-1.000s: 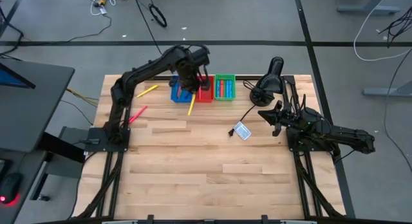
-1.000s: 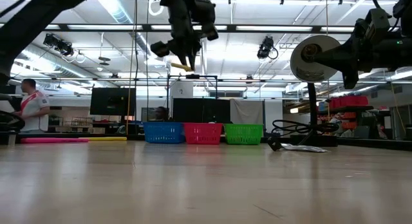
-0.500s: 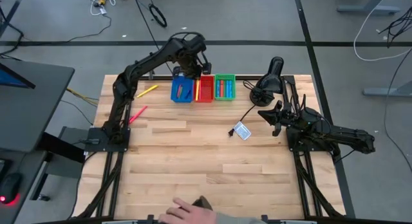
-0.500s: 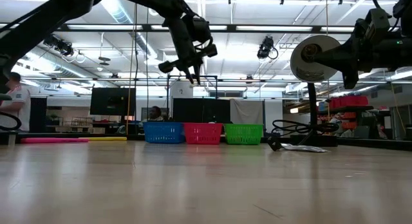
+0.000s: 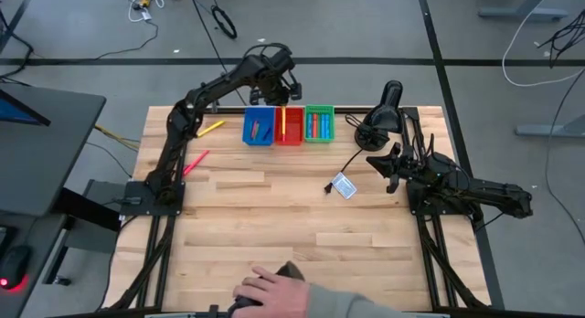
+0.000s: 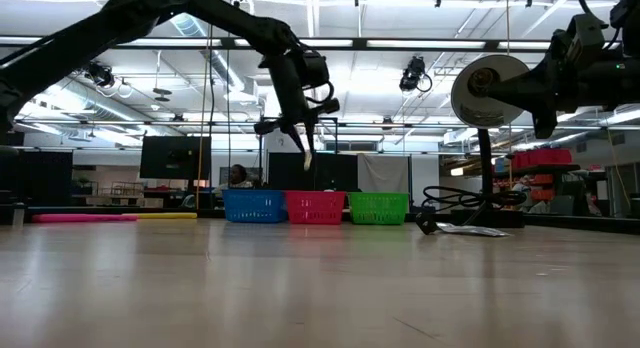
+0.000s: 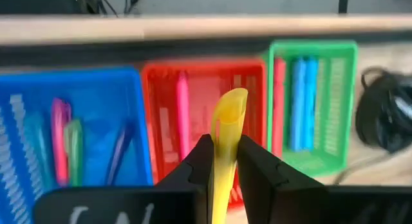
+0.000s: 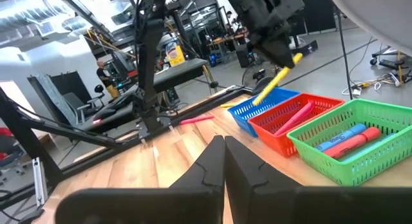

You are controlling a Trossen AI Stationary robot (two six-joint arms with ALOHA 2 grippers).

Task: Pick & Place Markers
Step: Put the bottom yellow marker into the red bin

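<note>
My left gripper [image 5: 280, 100] hovers over the far row of bins, shut on a yellow marker [image 5: 281, 126] that hangs above the red bin [image 5: 292, 137]. The red bin holds a pink marker [image 7: 183, 114]. Several markers lie in the blue bin [image 5: 259, 126], and red and blue ones lie in the green bin [image 5: 319, 124]. A yellow marker [image 5: 208, 129] and a pink marker [image 5: 195, 163] lie flat on the table at the left. My right gripper [image 8: 224, 153] rests shut at the table's right side. My left gripper pinches the yellow marker's shaft [image 7: 224, 130] between its two fingers [image 7: 201, 156]. The fingers come steeply from above and the marker runs on along them. Its free end [image 6: 308, 161] slants down below the fingertips, clear of the red bin.
A small white-and-blue card [image 5: 344, 185] with a cable lies right of centre. A dark lamp-like stand [image 5: 384, 112] is at the far right. A person's hand [image 5: 274, 295] reaches over the table's near edge.
My left gripper has carried the yellow marker toward the table's far edge and a little right, sinking as it went and tipping more steeply down. The marker has gone from the bins' near side to above the red bin. A person's hand has appeared at the near edge.
</note>
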